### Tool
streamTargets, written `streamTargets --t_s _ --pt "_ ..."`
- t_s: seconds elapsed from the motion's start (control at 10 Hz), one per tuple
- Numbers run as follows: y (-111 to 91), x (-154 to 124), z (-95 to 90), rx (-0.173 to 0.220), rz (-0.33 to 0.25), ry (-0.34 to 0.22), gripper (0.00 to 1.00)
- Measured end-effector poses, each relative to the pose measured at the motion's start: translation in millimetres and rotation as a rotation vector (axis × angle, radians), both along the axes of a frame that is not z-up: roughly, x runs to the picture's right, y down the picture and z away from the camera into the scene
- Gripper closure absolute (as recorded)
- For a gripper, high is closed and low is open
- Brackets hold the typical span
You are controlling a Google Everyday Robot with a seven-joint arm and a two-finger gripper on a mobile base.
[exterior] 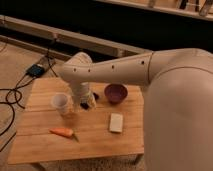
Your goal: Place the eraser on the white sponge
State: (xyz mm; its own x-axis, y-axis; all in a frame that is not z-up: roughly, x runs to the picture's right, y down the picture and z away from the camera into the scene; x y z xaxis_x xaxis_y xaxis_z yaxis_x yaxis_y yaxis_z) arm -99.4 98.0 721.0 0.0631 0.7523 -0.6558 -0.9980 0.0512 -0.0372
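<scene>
Across the wooden table (45, 145) we saw the pincer (85, 104) reaching down with its fingers spread, just beside a white cup (61, 103). The eraser (94, 96) showed as a dark block at the pincer's far side. The white sponge (116, 122) lay apart from the pincer, toward the table's front edge.

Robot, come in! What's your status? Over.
Gripper open, well above table, between cup and bowl. Eraser beside it, on table. White sponge bare, nothing blocking.

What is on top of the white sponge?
Nothing: the white sponge shows a bare top. The gripper is well above the table, between the white cup and the purple bowl; what lies under it is covered.
</scene>
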Motion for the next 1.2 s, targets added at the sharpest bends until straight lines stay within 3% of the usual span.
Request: streamTargets --t_s 0.4,0.7,1.2 --pt "-16 -8 44.5 0.014 -0.009 0.050 0.35" --pt "-32 -16 85.8 0.036 0.017 0.089 0.35" --pt "-44 -6 141.7 0.039 0.174 0.168 0.35"
